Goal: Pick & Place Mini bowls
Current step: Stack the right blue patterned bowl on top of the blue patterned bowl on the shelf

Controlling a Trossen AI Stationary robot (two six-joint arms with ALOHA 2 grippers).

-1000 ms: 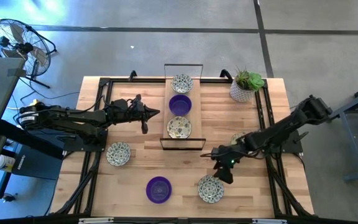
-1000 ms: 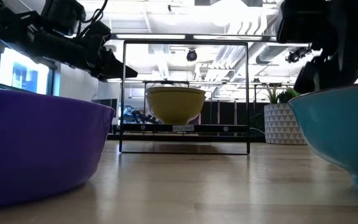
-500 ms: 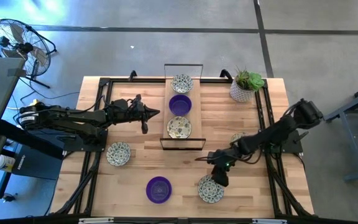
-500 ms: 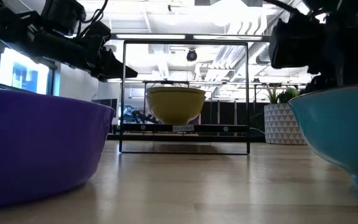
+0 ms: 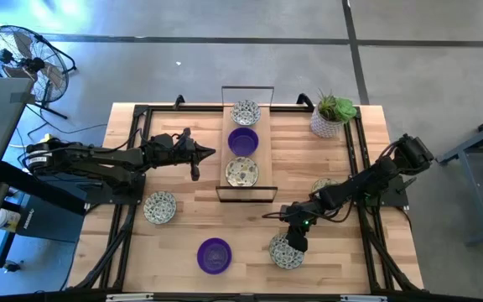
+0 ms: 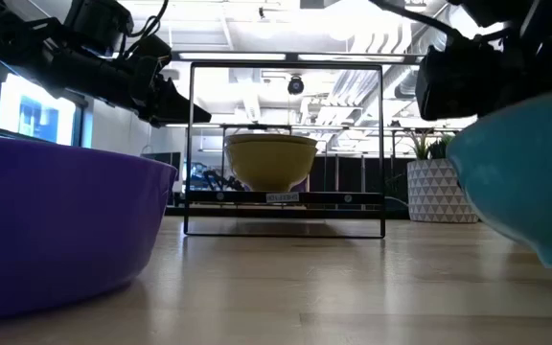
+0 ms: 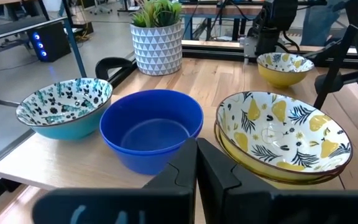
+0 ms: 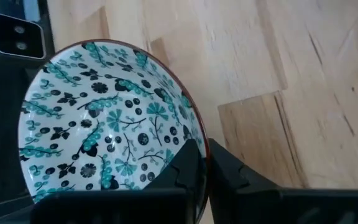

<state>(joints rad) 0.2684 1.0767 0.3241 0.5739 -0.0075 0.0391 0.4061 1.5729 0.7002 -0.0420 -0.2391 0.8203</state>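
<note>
Right hand clamped on patterned bowl rim, clearest from wrist view

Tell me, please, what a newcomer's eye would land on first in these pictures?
Probably the right gripper, shut on the rim of a teal-patterned bowl near the table's front edge. Next comes the wire rack at the table's middle, with three bowls in a row, and the left gripper, shut, beside it.

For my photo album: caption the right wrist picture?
Right gripper shut on the teal-patterned bowl's rim.
</note>
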